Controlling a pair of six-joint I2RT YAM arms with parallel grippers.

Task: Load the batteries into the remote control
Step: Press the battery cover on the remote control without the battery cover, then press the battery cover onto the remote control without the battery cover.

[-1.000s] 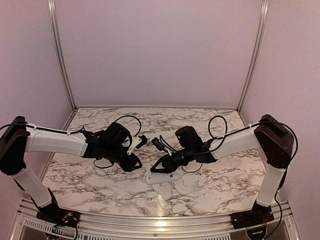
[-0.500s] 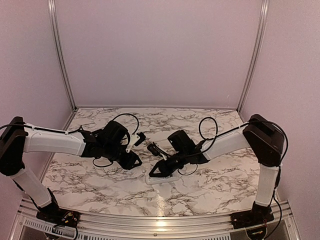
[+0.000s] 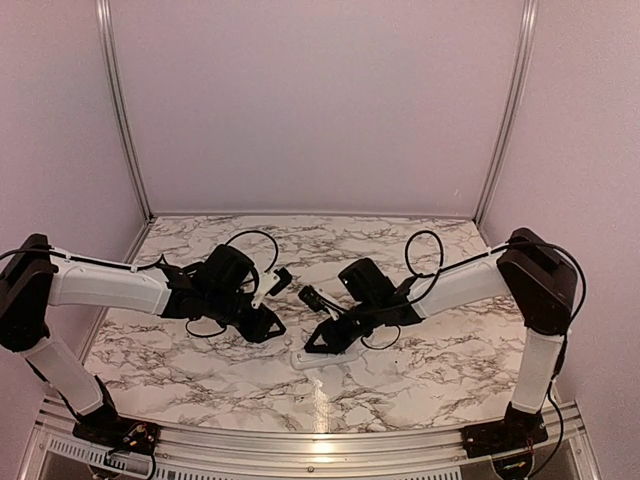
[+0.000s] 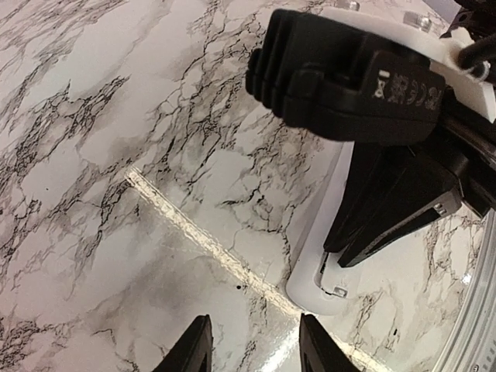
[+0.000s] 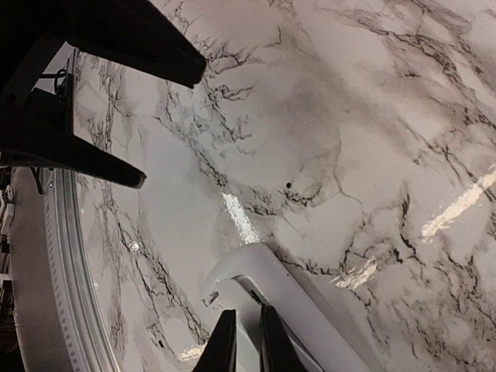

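Note:
The white remote control (image 3: 327, 357) lies on the marble table between the two grippers, back side up. The seam of the battery cover shows at its rounded end in the left wrist view (image 4: 322, 267) and the right wrist view (image 5: 260, 267). My right gripper (image 3: 313, 346) is down on that end of the remote, its two fingers nearly together with only a thin gap (image 5: 246, 345). My left gripper (image 3: 268, 326) hovers just left of the remote, open and empty (image 4: 252, 353). No batteries are in view.
The right gripper's black fingers (image 4: 387, 209) fill the upper right of the left wrist view. The left gripper's fingers (image 5: 143, 46) show at the upper left of the right wrist view. The table's metal front rail (image 3: 320, 440) runs in front of the remote.
My right gripper has moved left and down onto the end of the remote. The left gripper has shifted only slightly. The remote has not moved.

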